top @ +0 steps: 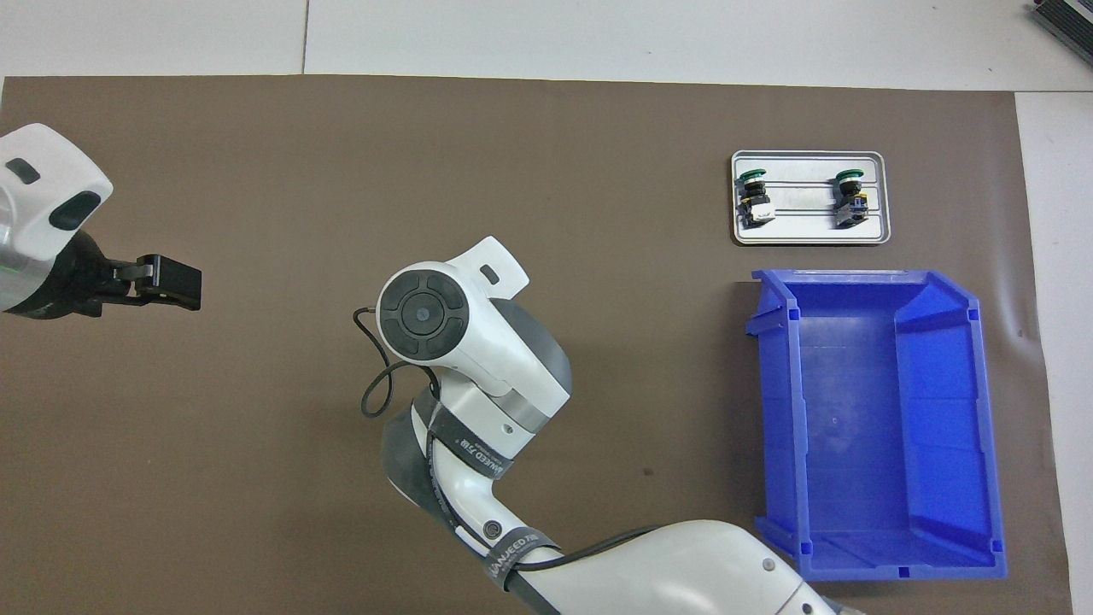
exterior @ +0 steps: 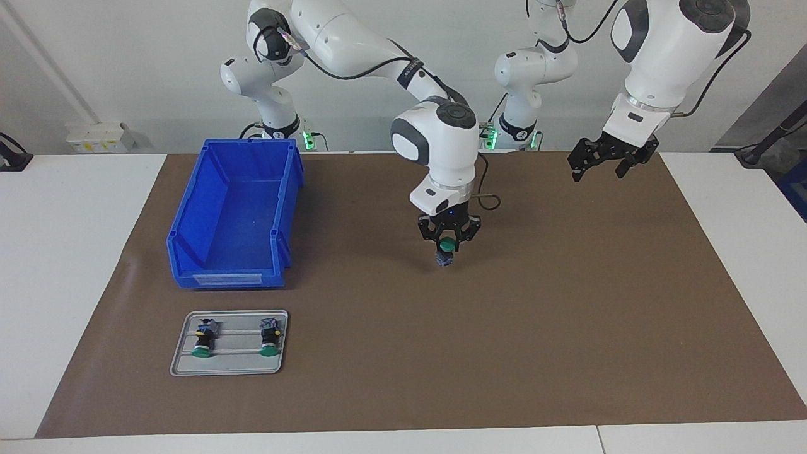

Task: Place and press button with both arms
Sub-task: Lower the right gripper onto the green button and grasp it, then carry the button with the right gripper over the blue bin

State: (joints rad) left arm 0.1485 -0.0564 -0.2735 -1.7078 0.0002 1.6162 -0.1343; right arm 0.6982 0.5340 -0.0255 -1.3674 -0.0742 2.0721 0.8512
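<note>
A button [exterior: 446, 251] with a green cap is upright over the middle of the brown mat [exterior: 567, 315], its blue-grey block at the bottom. My right gripper [exterior: 447, 243] points straight down over it, shut on the button at the cap. I cannot tell whether the block rests on the mat. In the overhead view the right arm's wrist [top: 461, 342] hides both button and fingers. My left gripper [exterior: 606, 162] [top: 167, 283] hangs open in the air over the mat at the left arm's end of the table, holding nothing.
A grey tray [exterior: 234, 369] [top: 808, 232], farther from the robots at the right arm's end, holds two more green-capped buttons [exterior: 203, 341] [exterior: 270, 338] lying on their sides. A blue bin [exterior: 189, 208] [top: 773, 410] sits just nearer to the robots than the tray.
</note>
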